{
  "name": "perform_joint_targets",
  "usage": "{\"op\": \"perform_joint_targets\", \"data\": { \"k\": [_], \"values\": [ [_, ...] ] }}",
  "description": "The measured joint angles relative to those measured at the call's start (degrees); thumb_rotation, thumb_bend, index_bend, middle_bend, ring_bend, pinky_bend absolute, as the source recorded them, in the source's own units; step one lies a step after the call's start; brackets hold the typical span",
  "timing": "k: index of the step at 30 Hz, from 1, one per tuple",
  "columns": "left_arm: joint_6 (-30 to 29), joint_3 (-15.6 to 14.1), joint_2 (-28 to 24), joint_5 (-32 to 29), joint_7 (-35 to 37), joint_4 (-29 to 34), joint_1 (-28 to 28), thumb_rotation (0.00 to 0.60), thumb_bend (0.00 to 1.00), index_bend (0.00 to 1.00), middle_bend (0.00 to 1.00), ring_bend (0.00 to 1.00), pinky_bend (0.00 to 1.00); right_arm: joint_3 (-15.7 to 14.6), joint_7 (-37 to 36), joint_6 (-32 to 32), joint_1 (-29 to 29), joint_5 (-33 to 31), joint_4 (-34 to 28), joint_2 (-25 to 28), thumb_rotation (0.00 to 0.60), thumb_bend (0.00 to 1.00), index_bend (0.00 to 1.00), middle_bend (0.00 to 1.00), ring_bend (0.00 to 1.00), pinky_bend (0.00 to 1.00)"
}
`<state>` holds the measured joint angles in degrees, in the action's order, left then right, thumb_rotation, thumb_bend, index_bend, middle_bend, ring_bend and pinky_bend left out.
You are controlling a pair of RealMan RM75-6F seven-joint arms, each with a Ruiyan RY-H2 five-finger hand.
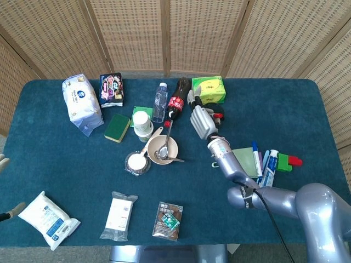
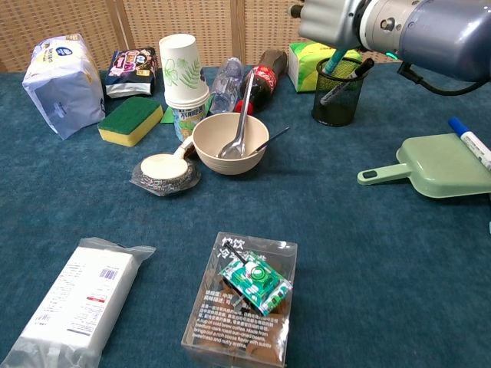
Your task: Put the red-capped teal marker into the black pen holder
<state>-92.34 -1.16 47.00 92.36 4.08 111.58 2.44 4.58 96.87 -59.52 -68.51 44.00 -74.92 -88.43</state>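
My right hand (image 1: 201,119) hovers over the black mesh pen holder (image 2: 337,103) at the back of the table and hides most of it in the head view. It grips the teal marker (image 2: 331,64), whose lower end dips inside the holder beside a black pen (image 2: 354,73). The marker's red cap (image 1: 218,115) pokes out at the hand's right side. In the chest view the right hand (image 2: 334,23) sits just above the holder's rim. Only fingertips of my left hand (image 1: 3,160) show at the far left edge, spread apart and holding nothing.
A green tissue box (image 2: 307,54) stands right behind the holder, and a cola bottle (image 2: 265,73) lies to its left. A bowl with a spoon (image 2: 229,142) sits front left. A green dustpan (image 2: 445,165) and a blue marker (image 2: 469,142) lie to the right.
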Motion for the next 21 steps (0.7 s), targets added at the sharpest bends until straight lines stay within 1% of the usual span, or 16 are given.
{"op": "perform_joint_targets", "data": {
  "k": [1,3,6,9,14,17,19,20,21],
  "values": [
    [0.0,0.0,0.0,0.0,0.1,0.0,0.0,0.6,0.18,0.0,0.0,0.0,0.0,-0.2,0.2,-0.1,-0.1,-0.4,0.1,-0.1,0.6,0.34,0.34,0.02,0.0,0.17],
    [-0.2,0.0,-0.1,0.1,0.3,-0.1,0.1,0.6,0.18,0.0,0.0,0.0,0.0,-0.3,0.3,-0.5,-0.1,-1.0,0.1,0.0,0.6,0.34,0.2,0.01,0.0,0.18],
    [-0.1,-0.1,-0.1,0.2,0.4,-0.1,0.1,0.6,0.18,0.0,0.0,0.0,0.0,-0.3,0.2,-1.6,0.1,-1.4,-0.6,0.5,0.6,0.34,0.08,0.0,0.0,0.19],
    [-0.1,-0.1,-0.1,0.3,0.1,-0.1,0.1,0.6,0.18,0.0,0.0,0.0,0.0,-0.3,-0.3,-2.3,0.1,-1.4,-1.5,1.2,0.6,0.34,0.05,0.0,0.0,0.19],
    [0.1,-0.1,0.0,0.0,-0.1,0.0,0.0,0.6,0.18,0.0,0.0,0.0,0.0,0.2,-1.7,-4.1,0.3,-1.1,-4.2,3.0,0.6,0.34,0.05,0.0,0.0,0.19],
    [0.0,-0.1,0.0,0.0,0.1,0.0,0.0,0.6,0.18,0.0,0.0,0.0,0.0,1.0,-3.7,-6.1,0.8,-0.9,-6.8,4.7,0.6,0.34,0.05,0.0,0.0,0.19],
    [-0.2,-0.1,-0.1,0.0,0.4,-0.1,0.1,0.6,0.18,0.0,0.0,0.0,0.0,1.6,-5.9,-7.6,1.6,-0.2,-8.8,6.2,0.6,0.33,0.05,0.0,0.0,0.19],
    [-0.3,-0.1,-0.1,0.2,0.5,-0.1,0.2,0.6,0.18,0.0,0.0,0.0,0.0,2.0,-7.2,-8.2,2.0,0.1,-9.8,6.8,0.6,0.3,0.05,0.0,0.0,0.19],
    [-0.5,-0.2,-0.2,0.4,0.7,-0.1,0.3,0.6,0.18,0.0,0.0,0.0,0.0,2.2,-8.7,-8.9,2.6,0.7,-10.8,7.6,0.6,0.25,0.05,0.0,0.0,0.19]
  ]
}}
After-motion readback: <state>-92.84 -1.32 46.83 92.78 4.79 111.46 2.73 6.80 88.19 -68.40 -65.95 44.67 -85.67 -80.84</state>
